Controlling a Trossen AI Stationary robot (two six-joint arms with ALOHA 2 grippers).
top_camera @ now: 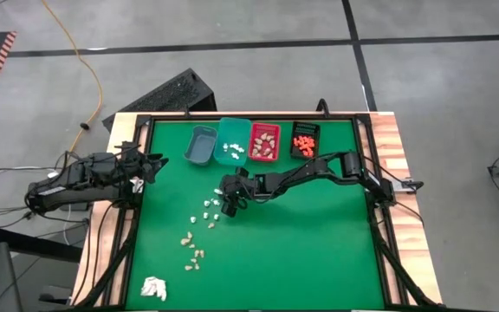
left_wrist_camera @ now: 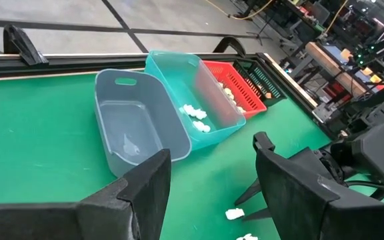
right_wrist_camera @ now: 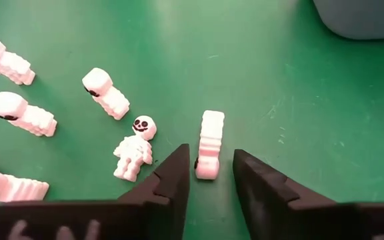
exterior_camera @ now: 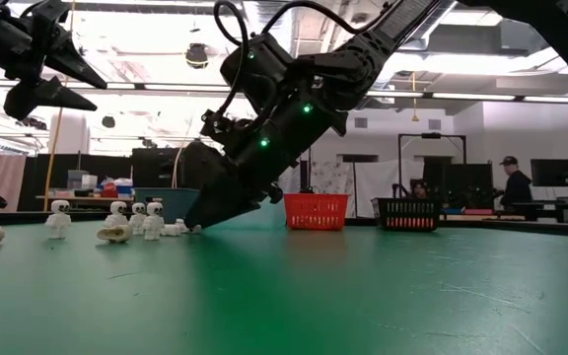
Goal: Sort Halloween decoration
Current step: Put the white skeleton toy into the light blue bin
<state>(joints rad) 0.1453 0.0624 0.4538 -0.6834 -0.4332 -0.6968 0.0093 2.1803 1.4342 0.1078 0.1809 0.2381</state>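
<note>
Right wrist view: right end effector (right_wrist_camera: 209, 175) straddles a white skeleton (right_wrist_camera: 209, 145), fingers apart, not clamped. Bins (top_camera: 264, 141) partly filled; many pieces (top_camera: 194, 245) remain on the desk (top_camera: 319, 243)

Light source: overhead room lights; in the low view ceiling strips (exterior_camera: 481, 61) glow white behind the arms.
Brightness: the high view is evenly lit, the green desk (top_camera: 301, 234) saturated and plain.
Backlight: in the low view the right end effector (exterior_camera: 197, 223) and its arm read as a near-black silhouette, with small green lamps showing on it.
Shadows: soft and short; faint dark patches beside the white skeleton pieces (right_wrist_camera: 134, 155) in the right wrist view.
Glare: pale sheen on the grey bin (left_wrist_camera: 133, 123).
Focus: the low view's near desk surface is soft; the left wrist view's own fingers (left_wrist_camera: 149, 193) are slightly blurred.
</note>
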